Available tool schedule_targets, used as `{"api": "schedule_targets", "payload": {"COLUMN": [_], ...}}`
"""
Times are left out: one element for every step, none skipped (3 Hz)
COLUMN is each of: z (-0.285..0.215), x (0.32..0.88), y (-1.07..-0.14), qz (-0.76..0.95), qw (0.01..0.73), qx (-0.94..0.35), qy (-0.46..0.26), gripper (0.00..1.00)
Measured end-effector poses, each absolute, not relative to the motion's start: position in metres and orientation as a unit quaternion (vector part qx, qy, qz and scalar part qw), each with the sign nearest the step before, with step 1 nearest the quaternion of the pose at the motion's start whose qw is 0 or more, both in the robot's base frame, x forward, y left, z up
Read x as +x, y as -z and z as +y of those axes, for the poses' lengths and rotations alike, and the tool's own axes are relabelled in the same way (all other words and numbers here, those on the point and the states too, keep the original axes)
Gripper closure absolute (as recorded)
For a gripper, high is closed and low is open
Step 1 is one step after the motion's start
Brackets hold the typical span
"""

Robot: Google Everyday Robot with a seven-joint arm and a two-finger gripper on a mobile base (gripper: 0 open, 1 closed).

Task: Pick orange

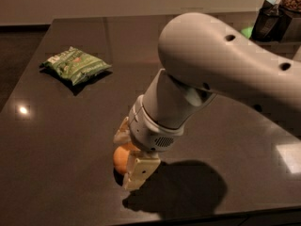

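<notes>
dark glossy tabletop [56,140] carries everything. counted from the left: one green snack bag [75,66] lying flat near the far left corner, one orange [120,158] near the front edge and well apart from the bag, one gripper [126,161] on one white arm [221,69], and one dark bag [270,20] standing at the far right.

the orange rests on the table, partly hidden by the wrist. it is round, so it shows no long axis, and no stem end can be made out.

the gripper reaches down from the upper right with its jaws apart, straddling the orange: one pale finger [123,132] behind it, the other in front. whether they press on it i cannot tell.
</notes>
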State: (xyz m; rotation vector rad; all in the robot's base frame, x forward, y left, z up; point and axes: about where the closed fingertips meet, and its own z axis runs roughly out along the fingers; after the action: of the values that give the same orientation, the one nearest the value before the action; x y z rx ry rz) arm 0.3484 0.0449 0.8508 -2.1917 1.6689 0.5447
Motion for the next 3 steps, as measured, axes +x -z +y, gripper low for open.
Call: {"api": "schedule_targets", "payload": {"z": [0.042,0.029,0.016], "x": [0.353,0.366,0.377], "y": [-0.852,-0.876,-0.917], "qz": [0.592,0.606,0.607], "qw": [0.170,0.183,0.207], "qx": [-0.764,-0.749,-0.740], "qy": [-0.193,-0.194,-0.203], "gripper": [0.58,0.90,1.00]}}
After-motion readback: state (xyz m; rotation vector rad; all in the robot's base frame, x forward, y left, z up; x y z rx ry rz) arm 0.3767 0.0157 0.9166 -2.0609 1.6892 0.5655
